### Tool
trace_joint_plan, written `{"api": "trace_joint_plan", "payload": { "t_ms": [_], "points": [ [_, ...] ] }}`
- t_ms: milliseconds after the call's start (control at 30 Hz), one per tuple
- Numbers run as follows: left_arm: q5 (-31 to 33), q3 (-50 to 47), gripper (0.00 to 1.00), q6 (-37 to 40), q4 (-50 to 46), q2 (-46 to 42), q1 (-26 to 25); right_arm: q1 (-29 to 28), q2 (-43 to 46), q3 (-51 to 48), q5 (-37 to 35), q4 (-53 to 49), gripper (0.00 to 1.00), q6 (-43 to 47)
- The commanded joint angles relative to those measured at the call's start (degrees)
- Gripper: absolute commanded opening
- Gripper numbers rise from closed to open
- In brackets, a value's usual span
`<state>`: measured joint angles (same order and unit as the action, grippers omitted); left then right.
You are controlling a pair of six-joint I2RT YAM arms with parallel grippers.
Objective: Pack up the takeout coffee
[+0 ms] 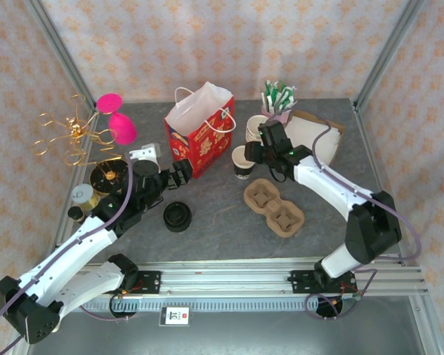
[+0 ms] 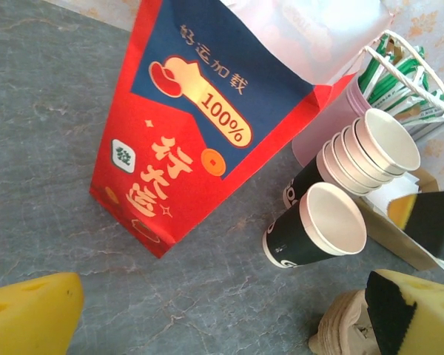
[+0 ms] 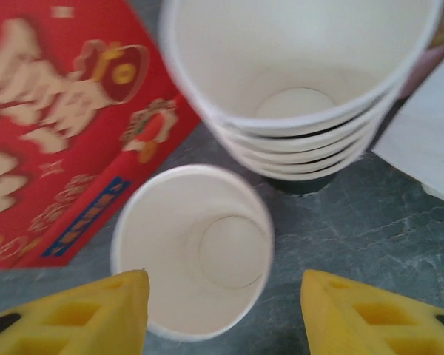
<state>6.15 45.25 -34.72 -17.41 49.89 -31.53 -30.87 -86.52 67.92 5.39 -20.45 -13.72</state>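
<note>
A single black paper cup (image 1: pixel 241 163) (image 3: pixel 192 259) stands upright and empty on the grey table, just right of the red paper bag (image 1: pixel 200 137) (image 2: pixel 185 126). My right gripper (image 1: pixel 253 153) (image 3: pixel 222 310) hovers over that cup and is open: one yellow finger (image 3: pixel 81 318) overlaps its rim, the other stands clear of it. A stack of several cups (image 1: pixel 256 127) (image 3: pixel 303 81) sits behind. The pulp cup carrier (image 1: pixel 274 207) (image 2: pixel 348 329) lies in front. My left gripper (image 1: pixel 179 174) (image 2: pixel 222 318) is open and empty, left of the bag's base, facing the cup (image 2: pixel 318 229).
A stack of black lids (image 1: pixel 177 217) lies near my left arm. Green sachets in a pink cup (image 1: pixel 279 100) and white paper in a brown cardboard tray (image 1: pixel 314 133) sit at the back right. A gold wire stand (image 1: pixel 66 137), a pink object (image 1: pixel 118 118) and tins (image 1: pixel 107 176) crowd the left.
</note>
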Motion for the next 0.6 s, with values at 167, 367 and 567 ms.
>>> {"api": "trace_joint_plan", "payload": {
  "t_ms": [167, 367, 567],
  "points": [
    [7.23, 2.54, 0.99, -5.62, -13.30, -5.59, -0.42, -13.73, 4.63, -0.92, 1.30, -3.17, 0.69, 8.05],
    [10.91, 3.92, 0.99, -9.69, -21.66, -8.67, -0.38, -22.44, 2.76, -1.41, 7.07, -0.28, 0.81, 13.93],
    [13.86, 3.59, 0.99, -14.38, -27.28, -12.26, -0.39, -29.96, -2.46, 1.13, 7.97, 1.17, 0.90, 18.93]
  ]
}}
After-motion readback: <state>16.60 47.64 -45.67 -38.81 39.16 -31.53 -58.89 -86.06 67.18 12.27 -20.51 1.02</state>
